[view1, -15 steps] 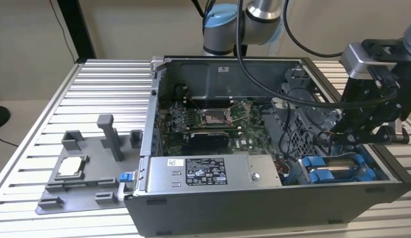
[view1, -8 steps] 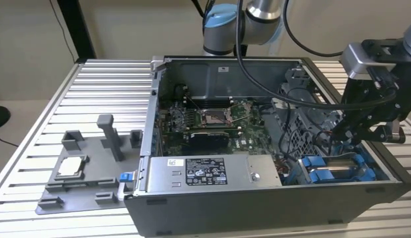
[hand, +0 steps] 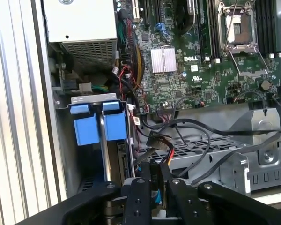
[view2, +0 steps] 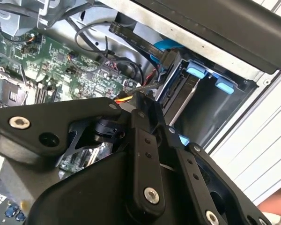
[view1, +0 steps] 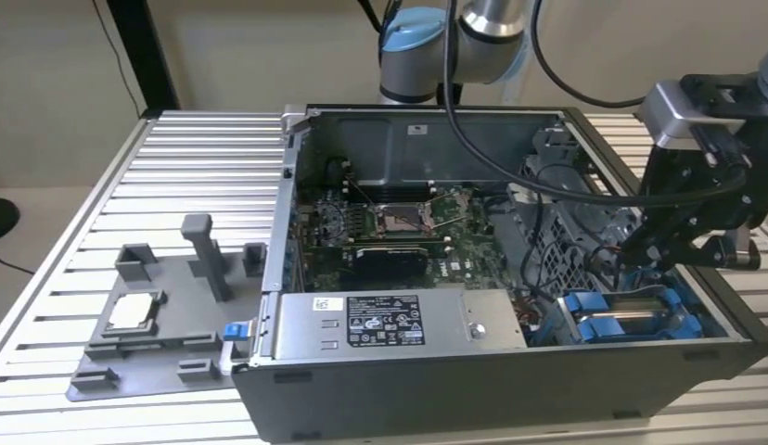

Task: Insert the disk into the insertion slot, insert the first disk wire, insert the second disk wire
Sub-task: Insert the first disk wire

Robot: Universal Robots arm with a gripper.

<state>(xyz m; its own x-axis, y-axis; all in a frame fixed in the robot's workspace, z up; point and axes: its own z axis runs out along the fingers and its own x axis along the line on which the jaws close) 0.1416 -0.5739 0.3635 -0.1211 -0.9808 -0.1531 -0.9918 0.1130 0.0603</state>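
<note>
Because the disk (view2: 181,99) appears seated in the insertion slot (hand: 93,99), the gripper (hand: 157,169) hangs beside it, pinching a disk wire (hand: 158,140).

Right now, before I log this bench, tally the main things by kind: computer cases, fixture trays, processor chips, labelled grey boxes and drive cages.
Computer case: 1
Grey fixture tray: 1
Processor chip: 1
Labelled grey box: 1
Drive cage: 1
Total: 5
</note>
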